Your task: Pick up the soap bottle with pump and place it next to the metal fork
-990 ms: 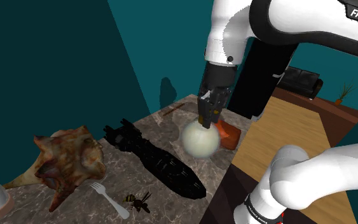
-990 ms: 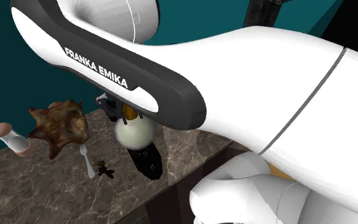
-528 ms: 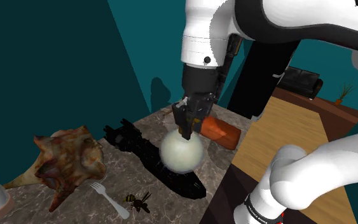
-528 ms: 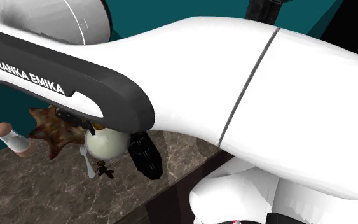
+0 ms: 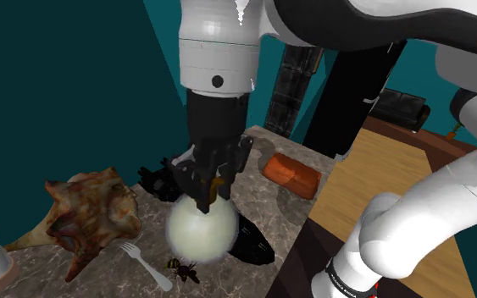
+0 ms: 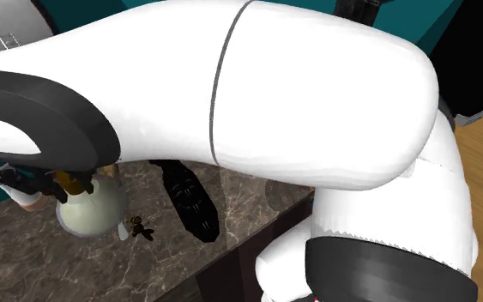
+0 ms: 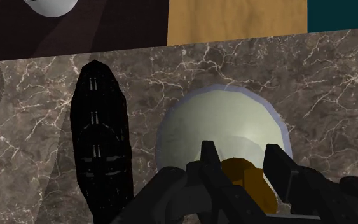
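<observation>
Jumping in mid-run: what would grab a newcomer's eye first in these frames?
The black gripper, shut on the amber pump of a round pale soap bottle over the marble counter. A long black object lies beside it; in the shoulder view a fork and a wasp-like insect sit just below and left of the bottle.

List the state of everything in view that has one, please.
Round cream soap bottle with amber pump: held upright by its pump, seemingly off the brown marble counter.
Black two-finger claw: shut on the bottle's pump.
Small pale fork: lying flat on the counter, untouched.
Long black ribbed object: lying flat on the counter.
Orange-red block: lying flat.
Brown spiky shell: resting on the counter.
</observation>
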Available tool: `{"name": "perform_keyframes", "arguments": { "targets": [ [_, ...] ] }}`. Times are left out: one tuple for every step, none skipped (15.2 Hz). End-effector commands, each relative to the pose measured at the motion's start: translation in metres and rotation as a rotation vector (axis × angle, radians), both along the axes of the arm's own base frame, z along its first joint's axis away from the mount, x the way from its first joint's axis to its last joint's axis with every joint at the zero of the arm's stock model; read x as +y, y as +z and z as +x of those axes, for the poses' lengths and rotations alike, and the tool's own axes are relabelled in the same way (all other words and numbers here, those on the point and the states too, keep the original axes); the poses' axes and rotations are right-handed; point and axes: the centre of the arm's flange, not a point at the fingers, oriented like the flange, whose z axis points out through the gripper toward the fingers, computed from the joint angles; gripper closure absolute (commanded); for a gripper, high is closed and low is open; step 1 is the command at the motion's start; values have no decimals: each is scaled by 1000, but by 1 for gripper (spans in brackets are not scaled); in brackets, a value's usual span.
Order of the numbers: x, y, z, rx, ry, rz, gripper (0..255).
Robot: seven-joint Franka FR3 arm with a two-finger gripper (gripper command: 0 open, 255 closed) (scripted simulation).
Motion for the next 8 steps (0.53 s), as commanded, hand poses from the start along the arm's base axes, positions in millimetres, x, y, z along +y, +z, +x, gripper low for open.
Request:
{"name": "perform_keyframes", "arguments": {
  "targets": [
    [28, -1, 2, 0, -2, 3, 255],
    [41, -1, 3, 0, -2, 3, 255],
    [55, -1, 3, 0, -2, 3, 255],
    [68, -1, 4, 0, -2, 3, 255],
    [85, -1, 4, 0, -2, 3, 255],
    [85, -6, 4, 0, -2, 3, 255],
    [85, -12, 4, 0, -2, 3, 255],
    [85, -17, 4, 0, -2, 3, 255]
  ]
}}
